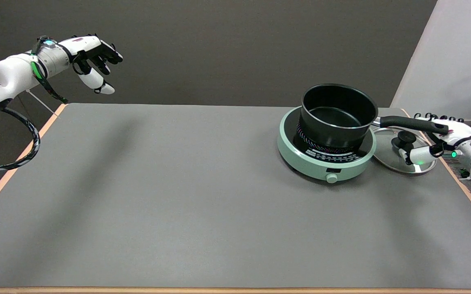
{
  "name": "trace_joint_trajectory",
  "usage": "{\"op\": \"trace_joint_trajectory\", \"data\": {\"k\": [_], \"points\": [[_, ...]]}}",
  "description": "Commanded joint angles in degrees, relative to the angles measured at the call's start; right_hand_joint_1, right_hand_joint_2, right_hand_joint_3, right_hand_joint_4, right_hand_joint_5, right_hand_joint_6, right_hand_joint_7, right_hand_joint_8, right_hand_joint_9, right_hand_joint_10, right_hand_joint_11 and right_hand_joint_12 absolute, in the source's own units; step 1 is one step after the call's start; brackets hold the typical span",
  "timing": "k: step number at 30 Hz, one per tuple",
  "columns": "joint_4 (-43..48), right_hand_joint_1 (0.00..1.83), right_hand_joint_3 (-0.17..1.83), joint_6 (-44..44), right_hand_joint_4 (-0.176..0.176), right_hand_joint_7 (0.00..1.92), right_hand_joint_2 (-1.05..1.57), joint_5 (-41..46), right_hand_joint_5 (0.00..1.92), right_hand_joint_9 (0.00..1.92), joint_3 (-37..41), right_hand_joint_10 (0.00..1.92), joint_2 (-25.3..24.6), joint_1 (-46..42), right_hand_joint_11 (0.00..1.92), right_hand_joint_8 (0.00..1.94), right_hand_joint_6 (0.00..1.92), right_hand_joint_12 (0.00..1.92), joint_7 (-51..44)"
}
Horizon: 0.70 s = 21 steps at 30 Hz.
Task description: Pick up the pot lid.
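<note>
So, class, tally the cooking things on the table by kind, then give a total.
Pots: 1, black pot
Pot lids: 1, glass pot lid
Cookers: 1, green cooker
Total: 3

The right hand (439,136) hangs open over the pot lid (403,155), thumb beside its black knob (403,139).

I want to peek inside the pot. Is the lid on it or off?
Off. The pot stands open on the cooker, and the lid lies flat on the table beside it.
</note>
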Motion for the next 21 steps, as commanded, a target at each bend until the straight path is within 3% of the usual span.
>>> {"op": "trace_joint_trajectory", "data": {"k": [1, 17, 19, 21], "points": [[-0.7, 0.72, 1.00, -0.9, 0.090, 0.33, 0.52, 0.0, 0.35, 0.37, -0.2, 0.21, -0.8, 1.1, 0.28, 0.15, 0.16, 0.55, -0.2], [-2.9, 0.72, 1.01, -1.8, 0.089, 0.33, 0.53, 0.0, 0.35, 0.38, -0.3, 0.21, -2.1, 2.8, 0.28, 0.15, 0.16, 0.55, -0.2], [2.0, 0.72, 1.01, -0.6, 0.089, 0.33, 0.53, 0.6, 0.35, 0.38, -4.6, 0.21, -0.6, 2.3, 0.28, 0.15, 0.16, 0.55, 1.1], [-2.8, 0.72, 1.01, -2.1, 0.089, 0.33, 0.53, 0.0, 0.35, 0.38, -0.3, 0.21, -2.4, 3.2, 0.28, 0.15, 0.16, 0.55, -0.2]]}}
